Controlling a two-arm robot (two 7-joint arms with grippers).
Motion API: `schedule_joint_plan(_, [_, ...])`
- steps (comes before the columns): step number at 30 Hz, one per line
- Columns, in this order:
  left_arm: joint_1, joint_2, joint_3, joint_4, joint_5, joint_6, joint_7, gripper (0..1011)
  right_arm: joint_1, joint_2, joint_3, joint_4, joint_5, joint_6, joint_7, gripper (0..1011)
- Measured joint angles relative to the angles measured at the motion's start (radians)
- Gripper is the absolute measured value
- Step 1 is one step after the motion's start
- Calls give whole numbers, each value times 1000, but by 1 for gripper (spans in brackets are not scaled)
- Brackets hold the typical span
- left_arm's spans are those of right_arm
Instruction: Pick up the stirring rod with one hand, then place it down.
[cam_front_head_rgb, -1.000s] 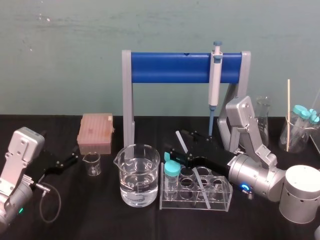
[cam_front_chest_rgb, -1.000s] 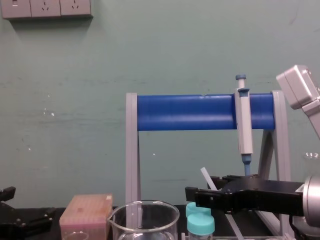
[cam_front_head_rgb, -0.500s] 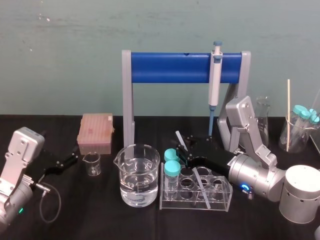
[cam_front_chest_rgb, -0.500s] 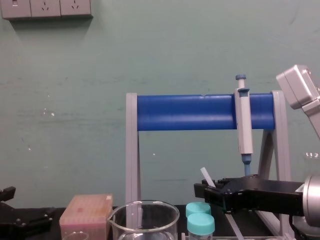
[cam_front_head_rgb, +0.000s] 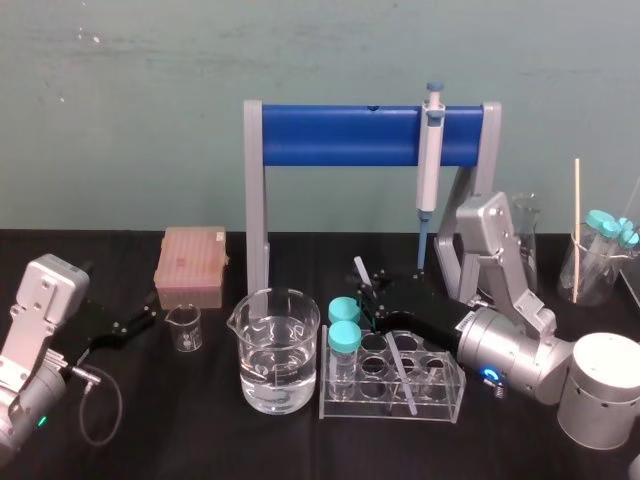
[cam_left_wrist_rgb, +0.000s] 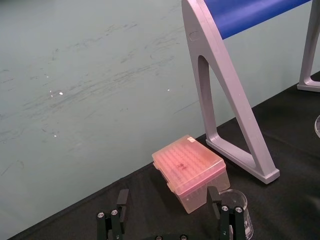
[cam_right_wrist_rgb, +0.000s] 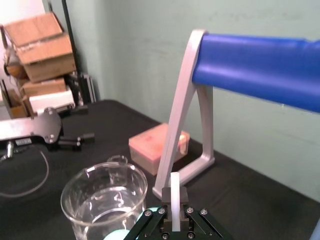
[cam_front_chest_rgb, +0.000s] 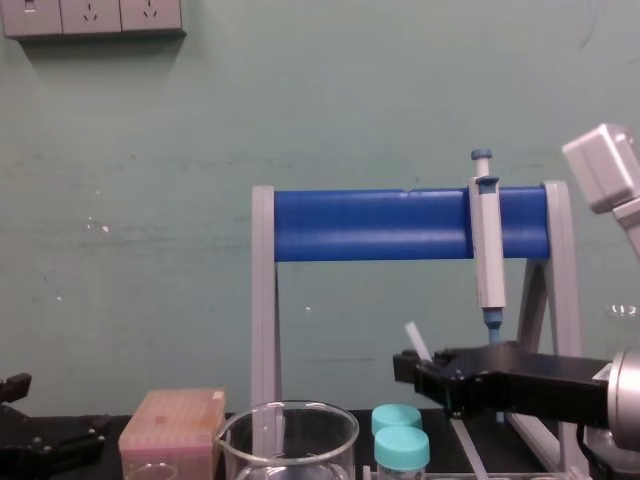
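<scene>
The stirring rod (cam_front_head_rgb: 361, 270) is a thin translucent-white stick leaning with its lower end in the clear tube rack (cam_front_head_rgb: 443, 392) and its top pointing back-left. My right gripper (cam_front_head_rgb: 368, 292) reaches in from the right, black and blocky, shut on the rod's upper part. In the right wrist view the rod (cam_right_wrist_rgb: 174, 192) stands pinched between the two fingers of the gripper (cam_right_wrist_rgb: 175, 220). The chest view shows the rod's tip (cam_front_chest_rgb: 414, 338) poking up above the gripper (cam_front_chest_rgb: 420, 372). My left gripper (cam_front_head_rgb: 150, 316) rests open at the left of the table, its fingers (cam_left_wrist_rgb: 122, 197) spread before the pink box.
A water-filled beaker (cam_front_head_rgb: 278, 350) stands left of the rack, which holds two teal-capped tubes (cam_front_head_rgb: 345, 338). Behind is the blue-barred stand (cam_front_head_rgb: 340, 136) with a hanging pipette (cam_front_head_rgb: 431, 160). A pink tip box (cam_front_head_rgb: 190, 265), a small beaker (cam_front_head_rgb: 184, 328) and glassware (cam_front_head_rgb: 590, 270) flank them.
The right gripper's jaws have closed from wide apart onto the rod. The rod's tip has shifted slightly up and to the right. The left arm has not moved.
</scene>
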Motion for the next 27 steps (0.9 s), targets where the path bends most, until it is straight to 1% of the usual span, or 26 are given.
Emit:
schedule_joint_plan(4, [0, 0, 0, 0, 0, 0, 0, 1000, -20, -8, 18, -1, 1, -75, 7, 69])
schedule_joint_plan(5, [0, 0, 0, 0, 0, 0, 0, 1000, -27, -9, 24, -3, 1, -100, 8, 69])
schedule_joint_plan(6, [0, 0, 0, 0, 0, 0, 0, 1000, -38, -11, 32, -8, 0, -138, 10, 69])
schedule_joint_plan(7, [0, 0, 0, 0, 0, 0, 0, 1000, -45, -12, 38, -11, 0, -157, 10, 69])
schedule_joint_plan(8, [0, 0, 0, 0, 0, 0, 0, 1000, -59, -14, 48, -18, -1, -197, 11, 69])
schedule_joint_plan(9, [0, 0, 0, 0, 0, 0, 0, 1000, -59, -14, 48, -18, -1, -197, 11, 69])
schedule_joint_plan(10, [0, 0, 0, 0, 0, 0, 0, 1000, -72, -15, 59, -25, -2, -231, 14, 69])
schedule_joint_plan(11, [0, 0, 0, 0, 0, 0, 0, 1000, -78, -16, 65, -28, -2, -250, 15, 69])
schedule_joint_plan(12, [0, 0, 0, 0, 0, 0, 0, 1000, -91, -18, 78, -37, -1, -281, 18, 69])
schedule_joint_plan(15, [0, 0, 0, 0, 0, 0, 0, 1000, -117, -18, 99, -65, 0, -329, 22, 69])
schedule_joint_plan(17, [0, 0, 0, 0, 0, 0, 0, 1000, -133, -15, 115, -91, 1, -348, 24, 69])
schedule_joint_plan(20, [0, 0, 0, 0, 0, 0, 0, 1000, -148, -12, 131, -121, 8, -359, 26, 69])
schedule_joint_plan(21, [0, 0, 0, 0, 0, 0, 0, 1000, -156, -10, 144, -141, 14, -364, 27, 69])
schedule_joint_plan(24, [0, 0, 0, 0, 0, 0, 0, 1000, -166, -8, 171, -181, 30, -368, 28, 69])
schedule_joint_plan(27, [0, 0, 0, 0, 0, 0, 0, 1000, -169, -6, 189, -205, 40, -363, 25, 69])
